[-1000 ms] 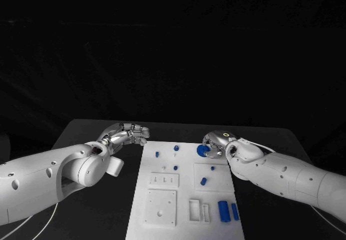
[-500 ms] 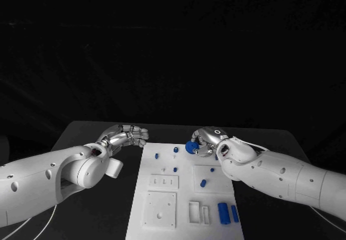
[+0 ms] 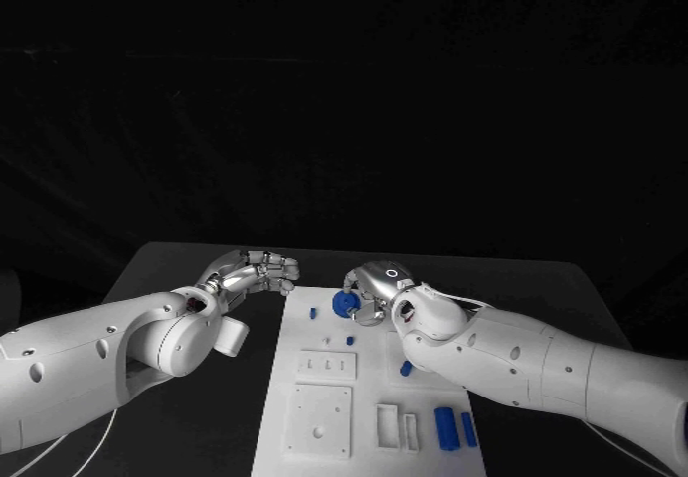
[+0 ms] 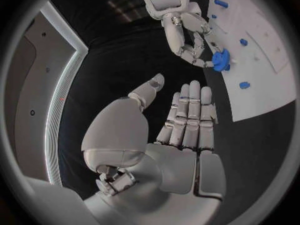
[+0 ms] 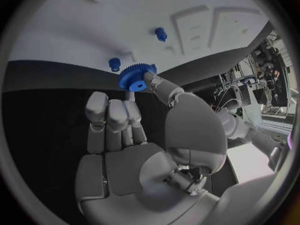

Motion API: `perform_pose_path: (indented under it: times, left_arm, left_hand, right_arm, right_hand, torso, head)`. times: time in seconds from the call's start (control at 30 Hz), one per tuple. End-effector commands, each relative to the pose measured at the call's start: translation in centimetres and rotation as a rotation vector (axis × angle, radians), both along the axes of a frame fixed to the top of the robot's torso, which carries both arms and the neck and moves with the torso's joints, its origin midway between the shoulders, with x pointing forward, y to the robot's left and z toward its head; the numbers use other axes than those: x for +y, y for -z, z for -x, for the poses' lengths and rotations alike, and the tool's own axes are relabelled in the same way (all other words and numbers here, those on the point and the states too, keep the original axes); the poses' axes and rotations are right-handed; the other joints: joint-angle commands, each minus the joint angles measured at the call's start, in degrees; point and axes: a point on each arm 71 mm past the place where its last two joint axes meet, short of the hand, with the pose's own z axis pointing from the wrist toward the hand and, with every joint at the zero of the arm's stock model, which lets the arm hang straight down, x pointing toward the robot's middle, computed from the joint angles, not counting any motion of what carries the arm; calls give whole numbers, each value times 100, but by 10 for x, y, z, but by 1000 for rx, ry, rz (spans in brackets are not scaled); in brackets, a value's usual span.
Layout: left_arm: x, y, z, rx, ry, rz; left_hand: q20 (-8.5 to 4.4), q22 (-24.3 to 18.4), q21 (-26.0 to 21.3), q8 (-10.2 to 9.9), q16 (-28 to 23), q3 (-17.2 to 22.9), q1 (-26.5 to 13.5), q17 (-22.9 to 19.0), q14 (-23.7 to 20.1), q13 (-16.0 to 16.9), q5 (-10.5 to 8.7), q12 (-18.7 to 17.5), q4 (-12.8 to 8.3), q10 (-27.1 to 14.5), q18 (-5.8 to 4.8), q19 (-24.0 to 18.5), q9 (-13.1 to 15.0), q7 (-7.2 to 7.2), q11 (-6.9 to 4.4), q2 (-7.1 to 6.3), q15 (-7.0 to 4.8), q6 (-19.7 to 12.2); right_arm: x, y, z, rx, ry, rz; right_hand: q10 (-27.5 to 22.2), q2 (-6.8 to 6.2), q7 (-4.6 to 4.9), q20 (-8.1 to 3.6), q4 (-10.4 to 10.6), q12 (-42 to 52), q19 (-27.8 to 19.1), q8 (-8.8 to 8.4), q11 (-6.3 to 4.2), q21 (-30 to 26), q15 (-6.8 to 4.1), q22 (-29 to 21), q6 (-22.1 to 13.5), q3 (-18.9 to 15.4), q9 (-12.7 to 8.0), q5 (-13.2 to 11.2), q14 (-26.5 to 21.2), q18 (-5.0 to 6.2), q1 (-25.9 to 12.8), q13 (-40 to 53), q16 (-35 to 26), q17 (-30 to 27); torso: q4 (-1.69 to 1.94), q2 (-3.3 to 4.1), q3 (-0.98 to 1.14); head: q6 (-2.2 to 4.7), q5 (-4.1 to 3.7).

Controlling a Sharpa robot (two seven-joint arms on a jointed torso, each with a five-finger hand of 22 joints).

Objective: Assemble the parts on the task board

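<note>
Right robot hand (image 3: 376, 288) holds a small blue gear (image 3: 344, 305) betw. thumb and fingertips, over the far end of the white task board (image 3: 323, 422). Right wrist view shows the same: gear (image 5: 137, 77) is toothed w/ a centre hole, pinched at the fingertips, hanging just above the board's far edge. A blue peg (image 5: 114, 64) stands on the board right beside the gear, another peg (image 5: 161, 33) further in. Can't tell if the gear touches the board.

Left robot hand (image 3: 256, 270) sits off the board's left side, over the black bench (image 3: 172, 263), nothing in it. In left wrist view its fingers (image 4: 190, 115) lie straight and side by side, thumb apart. That view also catches the right robot hand (image 4: 187, 37) w/ the gear (image 4: 220, 61) at the board edge.

On the board, head view: a blue peg (image 3: 311, 314) near the far left, small blue piece (image 3: 406, 368) mid-board beside the right arm, two longer blue bars (image 3: 454, 429) lying side by side at the near right. Raised white blocks w/ slots and holes (image 3: 325, 366) in the middle and near part.
</note>
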Motion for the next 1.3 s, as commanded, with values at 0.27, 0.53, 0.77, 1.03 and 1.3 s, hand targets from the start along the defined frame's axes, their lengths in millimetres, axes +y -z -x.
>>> perform_pose_path:
  times: [0.27,0.53,0.77,1.03,1.3]
  left_arm:
    - [-4,-2,0,-9,17,6]
    - [-2,-2,0,-9,14,5]
    - [-4,-2,0,-9,17,6]
    - [-4,-2,-1,-8,17,5]
    - [-3,-1,-1,-7,17,5]
  left_hand:
    - [12,121,38,-24,20,8,-64,-6,-54,-7,-18,-30,-34,-37,61,-44,-10,-2,2,3,-2,21]
    - [12,121,39,-25,21,10,-64,-7,-55,-8,-18,-31,-36,-38,61,-45,-11,-2,3,2,-1,20]
    - [13,121,40,-25,22,10,-66,-7,-55,-9,-18,-32,-37,-38,61,-45,-12,-1,3,1,-1,19]
    - [13,120,41,-26,22,11,-67,-8,-55,-9,-19,-33,-37,-38,61,-45,-13,-1,3,2,-1,19]
    - [13,120,42,-26,23,11,-69,-8,-56,-10,-19,-34,-37,-38,61,-46,-14,-1,4,1,-1,18]
  right_arm:
    - [10,15,2,9,12,99]
    - [7,16,1,10,31,112]
    - [12,19,1,11,34,118]
    - [13,22,-1,9,43,107]
    - [10,22,-2,10,58,106]
  right_hand:
    - [-55,-41,176,-24,71,-63,25,0,15,14,-43,100,191,18,116,-58,9,575,9,-31,-29,13]
    - [-67,-53,178,-25,79,-74,24,-5,17,13,-42,99,185,22,116,-70,9,575,11,-37,-33,14]
    - [-113,-73,181,-25,90,-112,20,-14,20,9,-40,97,173,28,115,-86,7,575,12,-68,-42,15]
    - [-242,-156,220,-21,136,-227,5,-95,56,-8,-7,89,49,64,86,-175,7,575,29,-158,-72,17]
    - [-686,-299,392,-26,120,-589,-22,-399,218,-37,146,80,-509,-41,-40,-279,-2,575,8,-460,-106,20]
  torso:
    - [4,18,4]
    - [-10,14,5]
    - [-1,15,12]
    - [0,16,9]
    - [-10,12,3]
  head:
    - [-34,20]
    - [-51,40]
    - [-42,35]
    - [-50,42]
    - [-50,49]
